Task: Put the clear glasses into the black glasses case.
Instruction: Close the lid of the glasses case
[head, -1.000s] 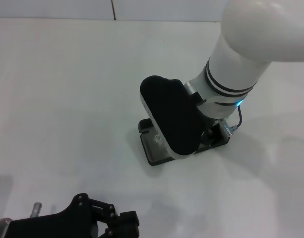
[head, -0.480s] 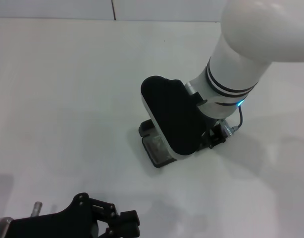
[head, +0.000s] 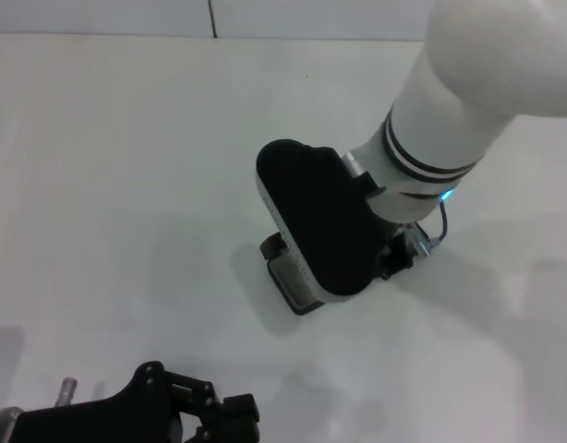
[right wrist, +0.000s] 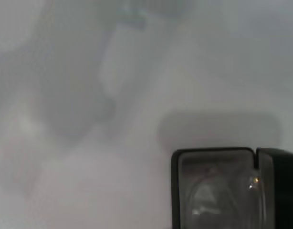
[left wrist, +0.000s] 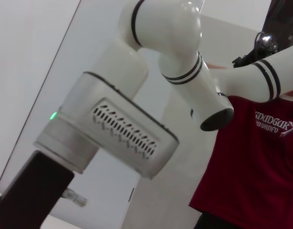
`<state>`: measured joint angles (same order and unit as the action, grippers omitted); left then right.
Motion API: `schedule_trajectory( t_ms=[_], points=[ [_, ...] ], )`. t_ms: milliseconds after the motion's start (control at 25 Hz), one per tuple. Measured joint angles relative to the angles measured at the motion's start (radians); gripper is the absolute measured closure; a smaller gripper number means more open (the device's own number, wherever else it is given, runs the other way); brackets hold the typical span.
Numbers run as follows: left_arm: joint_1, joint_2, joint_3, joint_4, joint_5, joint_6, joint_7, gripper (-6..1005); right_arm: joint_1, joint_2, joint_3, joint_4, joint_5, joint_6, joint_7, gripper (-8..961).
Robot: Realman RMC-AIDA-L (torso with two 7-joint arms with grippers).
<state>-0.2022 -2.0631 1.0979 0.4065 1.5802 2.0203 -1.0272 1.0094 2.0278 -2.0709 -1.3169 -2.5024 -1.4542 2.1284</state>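
The black glasses case [head: 285, 275] lies on the white table, mostly hidden under my right arm's black wrist block [head: 316, 217]; only one end with grey lining shows. In the right wrist view the case [right wrist: 174, 191] is open. The clear glasses [right wrist: 218, 202] lie inside it on the lining, with a glint on one lens. The case's other black half [right wrist: 280, 191] rises beside them. My right gripper [head: 394, 258] is down at the case, behind the wrist. My left gripper [head: 230, 417] rests parked at the table's near edge.
The white table [head: 126, 185] spreads out to the left and behind the case. The left wrist view points upward at a white robot arm [left wrist: 151, 57] and a person in a red shirt [left wrist: 251, 157].
The right wrist has shifted slightly forward and left over the case. The black part of the case that showed to the right of the wrist has shrunk from view. The left arm has not moved.
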Motion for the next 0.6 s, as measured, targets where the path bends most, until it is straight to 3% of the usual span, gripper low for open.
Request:
schedule_trajectory(
  t_ms=[400,600],
  points=[
    [-0.029,0.004,-0.015,0.001,-0.016,0.001,-0.004,881,-0.193,0.000,0.069,-0.281,-0.072,-0.084,0.006,642],
    [-0.054,0.009,-0.066,0.001,-0.023,0.002,-0.029,881,-0.293,-0.003,0.139,-0.444,-0.058,-0.139,0.010,642]
  ],
)
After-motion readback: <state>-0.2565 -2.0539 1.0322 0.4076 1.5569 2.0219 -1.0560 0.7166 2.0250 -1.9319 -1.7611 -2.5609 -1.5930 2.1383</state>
